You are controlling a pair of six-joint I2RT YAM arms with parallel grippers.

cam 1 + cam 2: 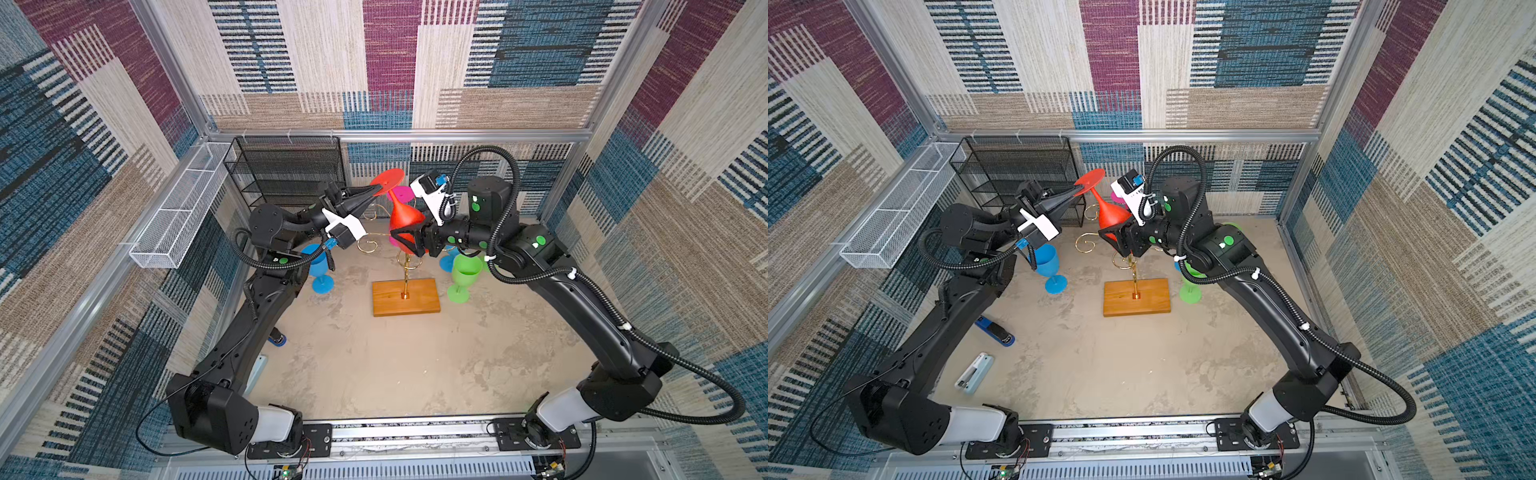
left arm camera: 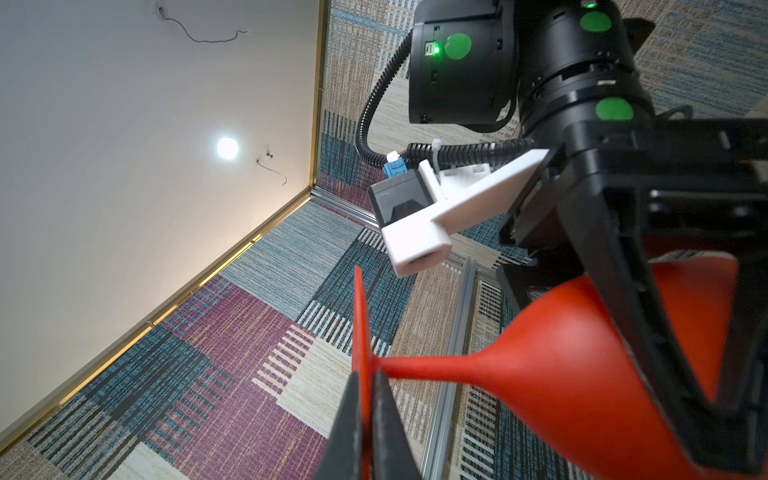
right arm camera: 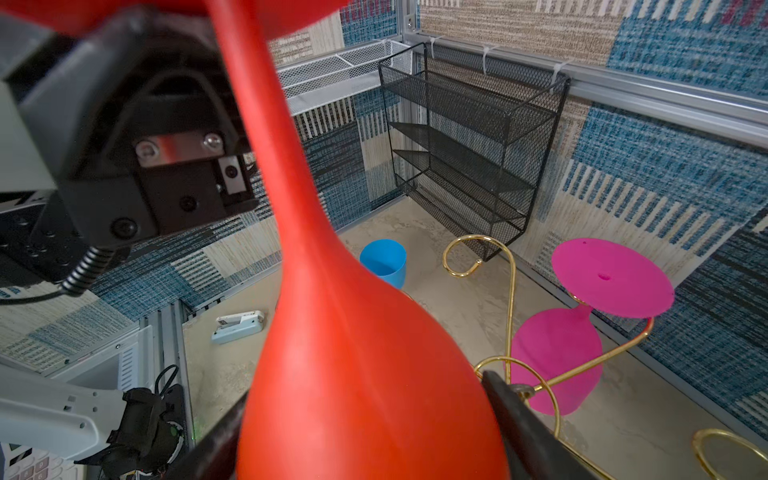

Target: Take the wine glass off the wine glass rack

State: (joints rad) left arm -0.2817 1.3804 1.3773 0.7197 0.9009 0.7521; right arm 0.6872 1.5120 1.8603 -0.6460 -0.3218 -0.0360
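Left gripper (image 1: 376,190) is closed, its two black fingers (image 2: 347,432) pinching the rim of the flat round foot of a red plastic wine glass (image 1: 405,216). Below this gripper a blue plastic wine glass (image 1: 318,266) stands upright on the mottled beige surface (image 1: 374,365). Behind the gripper a black metal mesh shelf unit (image 1: 286,170) stands against the back wall.

The red glass (image 1: 1111,212) is held in the air in both top views, upside down and tilted. Its foot is highest and leans toward the left gripper; its bowl is lower, toward the right gripper (image 1: 405,243).

The glass hangs above the wine glass rack (image 1: 405,297), a thin gold wire stand with curled arms on a rectangular orange-brown wooden base. The rack sits on the surface below and between the two grippers.

In the right wrist view the red stem runs clear of the gold arms. Whether the bowl touches the gold curl beside the right gripper's finger cannot be told. A pink plastic wine glass (image 3: 611,282) hangs upside down from one gold arm, just behind the red bowl.

Right gripper is clamped on the red bowl, a black finger pressed against each side, the jaws standing wide around it. Below this gripper and its arm a green plastic wine glass (image 1: 467,270) stands upright on the surface, near the rack's wooden base but apart from it.
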